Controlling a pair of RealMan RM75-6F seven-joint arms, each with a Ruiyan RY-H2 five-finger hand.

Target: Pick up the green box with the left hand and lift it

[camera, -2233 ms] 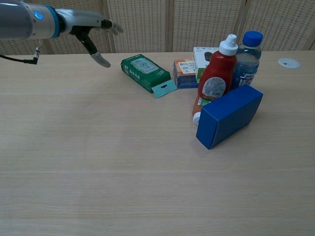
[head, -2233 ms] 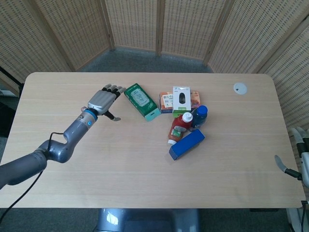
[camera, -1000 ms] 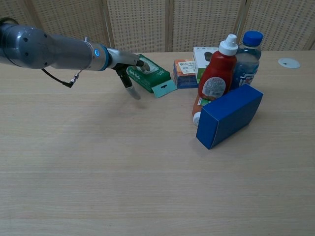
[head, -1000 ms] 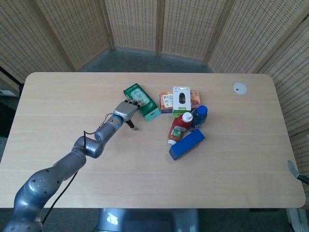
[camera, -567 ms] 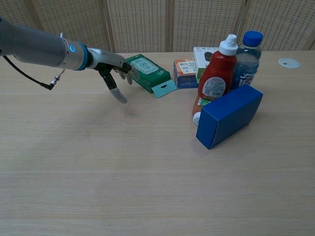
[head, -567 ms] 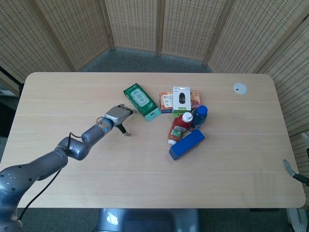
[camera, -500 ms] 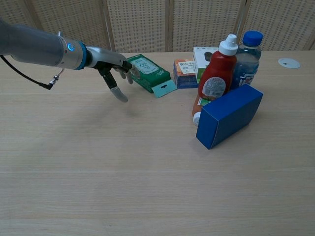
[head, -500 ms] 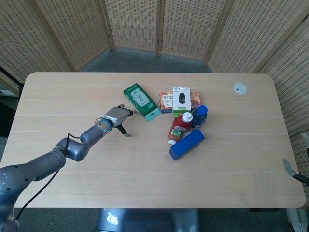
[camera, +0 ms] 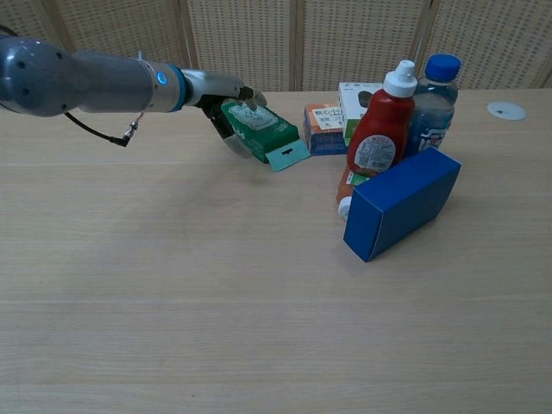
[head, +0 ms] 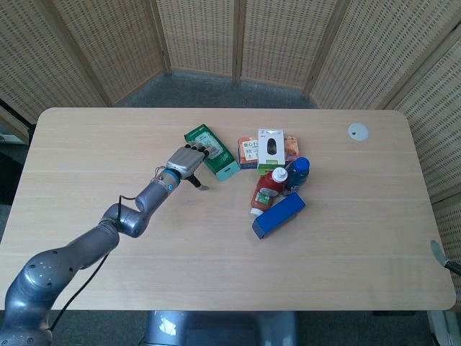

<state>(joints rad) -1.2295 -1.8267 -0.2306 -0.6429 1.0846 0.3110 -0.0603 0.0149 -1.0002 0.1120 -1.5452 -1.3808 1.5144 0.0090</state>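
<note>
Since half a second ago, the left hand has been advanced onto the green box, upper centre-left on the table; fingers are spread over it, unclosed. Grasping and lifting remain undone.

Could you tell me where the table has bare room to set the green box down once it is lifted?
The table is bare along its whole near edge, left of the left hand, and on the right past the blue box. It is crowded from the green box across to the ketchup bottle.
</note>
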